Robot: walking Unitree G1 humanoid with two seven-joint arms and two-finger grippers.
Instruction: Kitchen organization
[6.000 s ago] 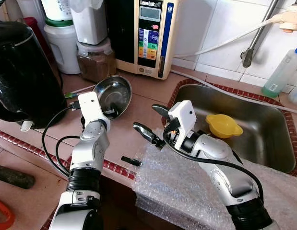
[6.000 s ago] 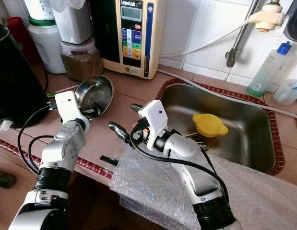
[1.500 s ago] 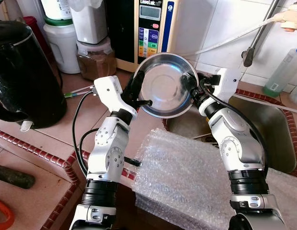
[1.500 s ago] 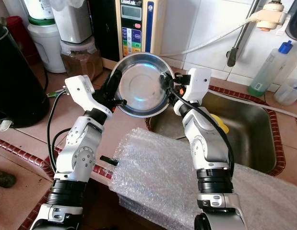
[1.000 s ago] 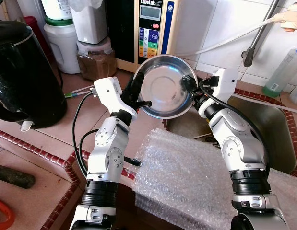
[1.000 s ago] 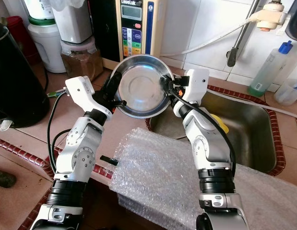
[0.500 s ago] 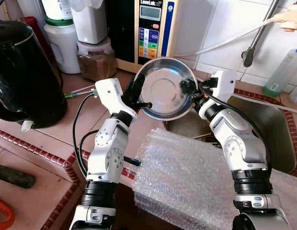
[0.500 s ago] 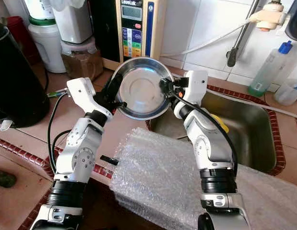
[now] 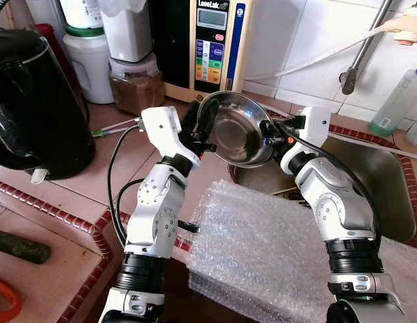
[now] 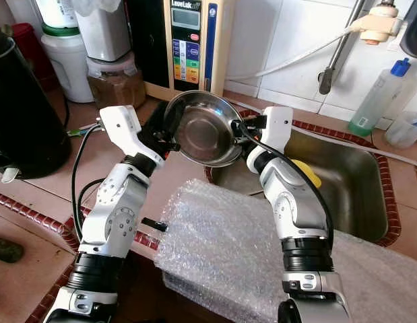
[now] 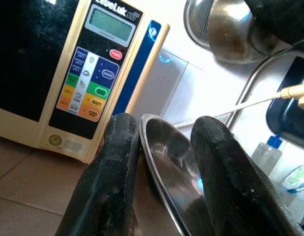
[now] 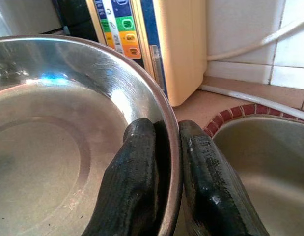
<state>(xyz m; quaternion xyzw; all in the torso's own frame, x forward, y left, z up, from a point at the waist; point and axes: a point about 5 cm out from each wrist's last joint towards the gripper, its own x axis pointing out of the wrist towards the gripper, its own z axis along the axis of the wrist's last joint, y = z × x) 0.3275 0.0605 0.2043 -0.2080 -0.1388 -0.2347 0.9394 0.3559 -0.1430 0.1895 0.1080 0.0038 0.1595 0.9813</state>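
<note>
The right hand held the steel bowl (image 9: 240, 129) tilted above the desk (image 9: 80, 182) by the sink (image 9: 370, 182), clenched on the rim, with the left hand (image 9: 203, 134) open around the opposite rim edge.

Home kitchen: sink (image 9: 387, 195), tiled counter (image 9: 80, 195), kettle (image 9: 33, 101).

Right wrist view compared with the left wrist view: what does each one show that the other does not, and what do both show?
Right wrist view alone: the right gripper pinching the rim of the round steel bowl, and the red-edged steel sink.

Left wrist view alone: the left gripper with one finger on each side of the bowl's rim, and a clear bottle with a blue cap.

Both: the bowl, the cream water purifier with coloured buttons, white wall tiles and the reddish counter.
</note>
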